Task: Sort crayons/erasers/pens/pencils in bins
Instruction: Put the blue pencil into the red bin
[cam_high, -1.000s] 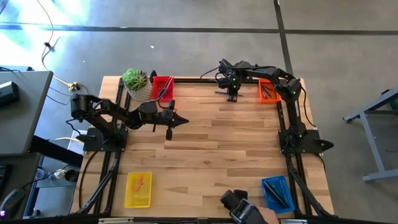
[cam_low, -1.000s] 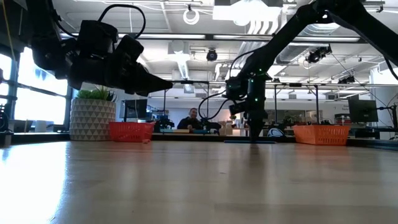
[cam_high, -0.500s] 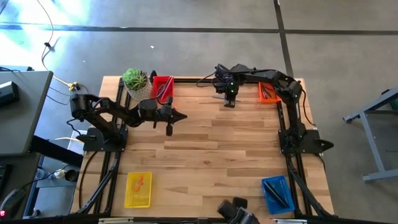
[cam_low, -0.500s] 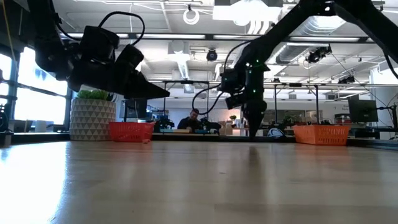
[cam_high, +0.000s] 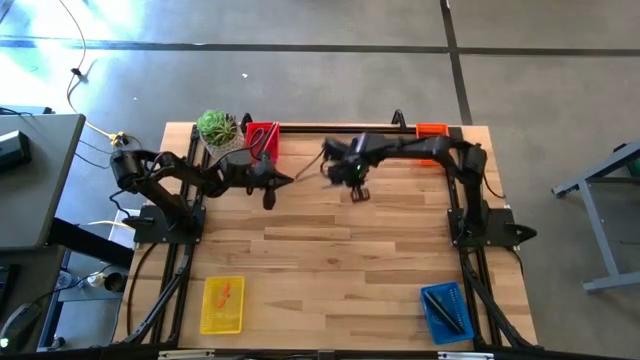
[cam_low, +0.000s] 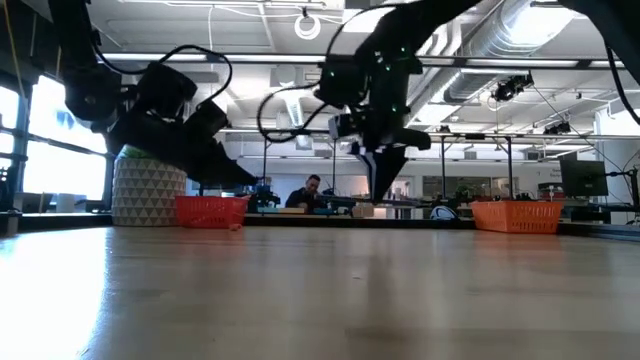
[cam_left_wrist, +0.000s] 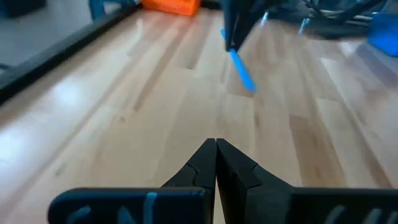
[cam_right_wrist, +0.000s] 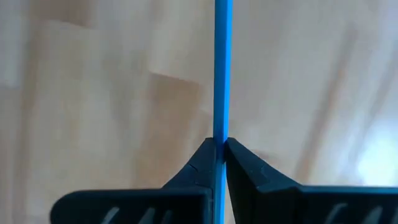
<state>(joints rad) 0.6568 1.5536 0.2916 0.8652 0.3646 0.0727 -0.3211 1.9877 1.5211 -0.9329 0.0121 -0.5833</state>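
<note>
Above the middle of the wooden table (cam_high: 330, 250), in the upper centre of the overhead frame, the right gripper (cam_high: 356, 192) hangs clear of the boards with its fingers pinched tight on a thin blue stick (cam_right_wrist: 222, 68), which runs straight out past the fingertips in the right wrist view. From the left arm's camera the same blue stick (cam_left_wrist: 241, 70) shows slanting down from the dark claw toward the wood, and I cannot tell whether its tip touches. Just to the left of it, the left gripper (cam_high: 283, 181) hovers over the table, pointing toward the right one, its two fingers closed flat against each other with nothing between them. Up in the top left of the table stands the red bin (cam_high: 262, 139), just beside a white pot with a green plant (cam_high: 219, 131); long thin things lie in it, too small to name. The orange bin (cam_high: 431, 131) sits at the top right edge, mostly hidden behind the right arm. Down in the lower left corner the yellow bin (cam_high: 222, 305) holds short red-orange crayons (cam_high: 224, 292), and in the lower right corner the blue bin (cam_high: 443, 311) has dark thin sticks lying in it. From table height, a person (cam_low: 312, 190) shows far off in the room behind.
</note>
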